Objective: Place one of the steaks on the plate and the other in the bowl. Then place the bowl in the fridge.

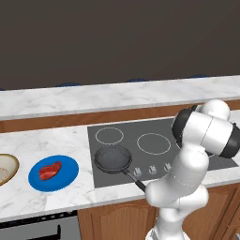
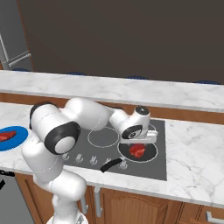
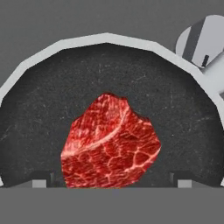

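One steak (image 3: 111, 142) lies flat in the dark frying pan (image 3: 183, 118), roughly centred in the hand view and ringed by the pan's pale rim. In the right base view the same steak (image 2: 138, 151) sits in the pan (image 2: 148, 154) on the near right of the grey cooktop (image 2: 159, 168), directly under the gripper (image 2: 139, 141). The fingers (image 3: 183, 180) stand wide apart, one tip on each side of the meat, holding nothing (whether the tips touch the pan floor cannot be told).

The other steak (image 1: 50, 170) rests on the blue plate (image 1: 68, 176), a little left of the plate's middle. The plate lies on the marble desk (image 1: 51, 140) left of the cooktop. The tan bowl (image 1: 5, 168) sits just beside the plate on its left, cut off by the frame edge.

A corner of the grey fridge (image 2: 13, 39) shows at the upper left of the right base view, beyond the raised back counter (image 2: 131, 89).
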You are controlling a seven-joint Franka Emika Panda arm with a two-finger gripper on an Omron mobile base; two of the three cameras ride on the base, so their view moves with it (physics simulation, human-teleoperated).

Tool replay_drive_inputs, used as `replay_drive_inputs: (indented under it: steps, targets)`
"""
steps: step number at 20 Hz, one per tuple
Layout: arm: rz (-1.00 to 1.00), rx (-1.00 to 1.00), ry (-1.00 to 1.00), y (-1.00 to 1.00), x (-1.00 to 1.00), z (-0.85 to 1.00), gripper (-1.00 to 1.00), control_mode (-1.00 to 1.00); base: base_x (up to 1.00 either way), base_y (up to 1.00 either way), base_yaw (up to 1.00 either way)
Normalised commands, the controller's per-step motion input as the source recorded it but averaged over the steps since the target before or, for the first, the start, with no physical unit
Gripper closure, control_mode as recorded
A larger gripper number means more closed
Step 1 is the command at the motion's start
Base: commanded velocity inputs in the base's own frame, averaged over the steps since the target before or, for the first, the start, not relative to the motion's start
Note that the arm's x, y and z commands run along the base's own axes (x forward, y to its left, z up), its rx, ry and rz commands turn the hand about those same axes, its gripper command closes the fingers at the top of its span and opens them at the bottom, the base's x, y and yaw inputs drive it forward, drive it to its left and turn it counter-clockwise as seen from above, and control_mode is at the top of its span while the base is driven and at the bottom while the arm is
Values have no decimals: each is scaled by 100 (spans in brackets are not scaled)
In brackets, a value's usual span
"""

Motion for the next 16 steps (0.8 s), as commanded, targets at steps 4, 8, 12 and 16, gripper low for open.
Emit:
replay_drive_inputs:
  steps: [4,8,12,16]
  targets:
    - [-19,0,3,2,1,-21,-100,-100,0,0,0]
    - [-19,0,1,15,14,-9,-100,-100,0,0,0]
    - [-19,0,0,24,16,0,-100,-100,0,0,0]
    - [-21,0,0,32,8,0,-100,-100,0,0,0]
